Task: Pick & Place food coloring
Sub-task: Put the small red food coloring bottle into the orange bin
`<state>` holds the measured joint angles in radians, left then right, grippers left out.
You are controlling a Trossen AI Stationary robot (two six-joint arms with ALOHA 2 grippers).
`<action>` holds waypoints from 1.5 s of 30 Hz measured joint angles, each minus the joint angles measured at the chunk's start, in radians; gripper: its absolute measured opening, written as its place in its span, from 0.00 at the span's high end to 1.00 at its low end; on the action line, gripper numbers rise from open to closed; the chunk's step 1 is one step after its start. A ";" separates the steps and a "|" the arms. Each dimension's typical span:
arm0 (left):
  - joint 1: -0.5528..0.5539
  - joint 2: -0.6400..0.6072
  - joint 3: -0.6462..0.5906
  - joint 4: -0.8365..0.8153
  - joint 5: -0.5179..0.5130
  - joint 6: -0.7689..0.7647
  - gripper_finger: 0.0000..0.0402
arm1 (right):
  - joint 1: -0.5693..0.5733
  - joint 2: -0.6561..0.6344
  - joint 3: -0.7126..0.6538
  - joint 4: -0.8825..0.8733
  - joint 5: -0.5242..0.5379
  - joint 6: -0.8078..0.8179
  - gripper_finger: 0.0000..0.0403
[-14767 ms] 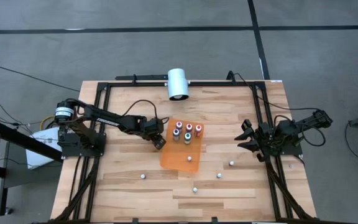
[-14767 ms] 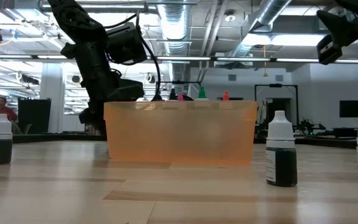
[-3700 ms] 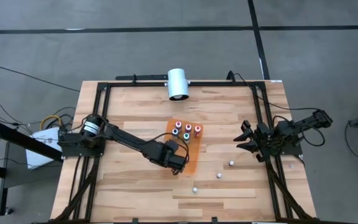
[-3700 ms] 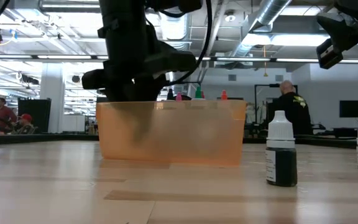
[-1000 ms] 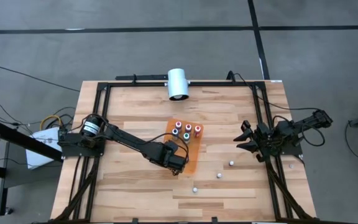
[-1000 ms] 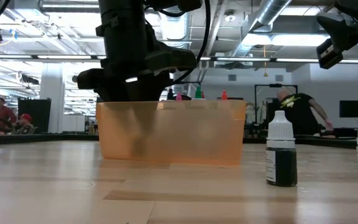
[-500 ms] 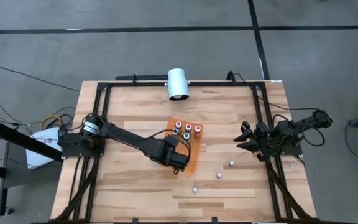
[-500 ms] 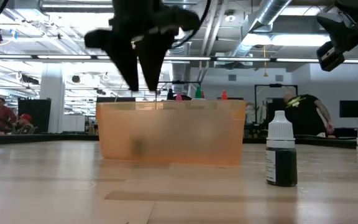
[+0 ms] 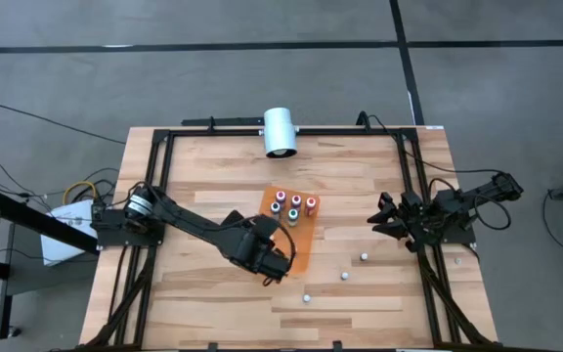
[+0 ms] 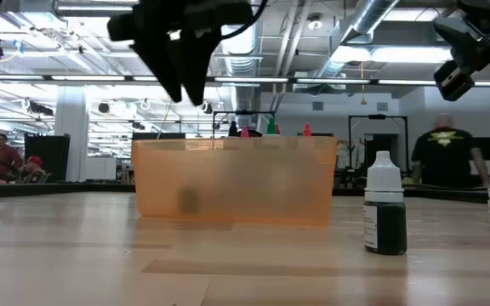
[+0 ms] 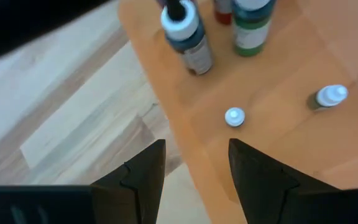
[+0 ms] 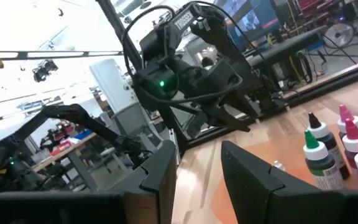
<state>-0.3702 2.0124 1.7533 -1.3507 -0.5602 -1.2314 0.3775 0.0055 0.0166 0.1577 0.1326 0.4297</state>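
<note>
The left gripper (image 11: 191,163), released and empty, hovers over the orange tray's (image 9: 303,256) near edge. One bottle looks just placed; next it should fetch a loose bottle (image 9: 306,297) from the bench.

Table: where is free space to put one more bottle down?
The table is bare left of the orange tray, and on the right between the tray and the right gripper. The tray's far end with the upright bottles is crowded; loose bottles dot the near right.

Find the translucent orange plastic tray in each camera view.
High view: translucent orange plastic tray at table centre.
Low view: middle, front wall facing camera.
Left wrist view: upper right.
Right wrist view: lower right.
Shared landmark: colour-capped small bottles standing in it.
</note>
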 joint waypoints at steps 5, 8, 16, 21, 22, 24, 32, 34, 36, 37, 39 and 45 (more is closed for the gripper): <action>-0.013 -0.051 -0.108 0.045 -0.003 -0.102 0.58 | 0.000 0.000 0.000 0.001 0.000 0.000 0.71; -0.021 -0.125 -0.211 0.132 -0.003 -0.121 0.58 | 0.000 0.000 0.000 0.001 0.000 0.000 0.71; -0.029 -0.422 -0.639 0.565 -0.031 -0.119 0.58 | 0.000 0.000 0.000 0.007 0.038 -0.016 0.71; -0.046 -0.588 -0.916 0.880 -0.029 -0.062 0.58 | -0.001 0.000 0.000 0.034 0.086 -0.019 0.71; -0.051 -0.616 -0.962 0.936 -0.030 -0.045 0.58 | 0.000 0.000 0.000 0.038 0.092 -0.019 0.71; -0.062 -0.663 -1.046 1.046 -0.042 -0.017 0.58 | 0.000 0.000 0.001 0.038 0.102 -0.020 0.71; -0.095 -0.838 -1.269 1.272 -0.085 0.072 0.58 | 0.000 0.003 0.046 -0.021 0.103 -0.189 0.71; -0.102 -0.898 -1.295 1.278 -0.102 0.104 0.58 | 0.000 0.013 0.085 -0.087 0.103 -0.201 0.71; -0.110 -0.957 -1.312 1.284 -0.140 0.150 0.58 | 0.000 0.028 0.135 -0.174 0.103 -0.202 0.71; -0.114 -0.989 -1.318 1.276 -0.170 0.176 0.58 | 0.000 0.040 0.163 -0.221 0.103 -0.202 0.71; -0.121 -1.045 -1.320 1.250 -0.224 0.218 0.58 | 0.000 0.066 0.214 -0.320 0.102 -0.202 0.71; -0.121 -1.195 -1.320 1.182 -0.237 0.323 0.58 | 0.000 0.161 0.338 -0.497 0.103 -0.203 0.71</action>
<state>-0.4911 0.8179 0.4332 -0.1690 -0.7970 -0.9084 0.3771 0.1660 0.3550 -0.3391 0.2353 0.2272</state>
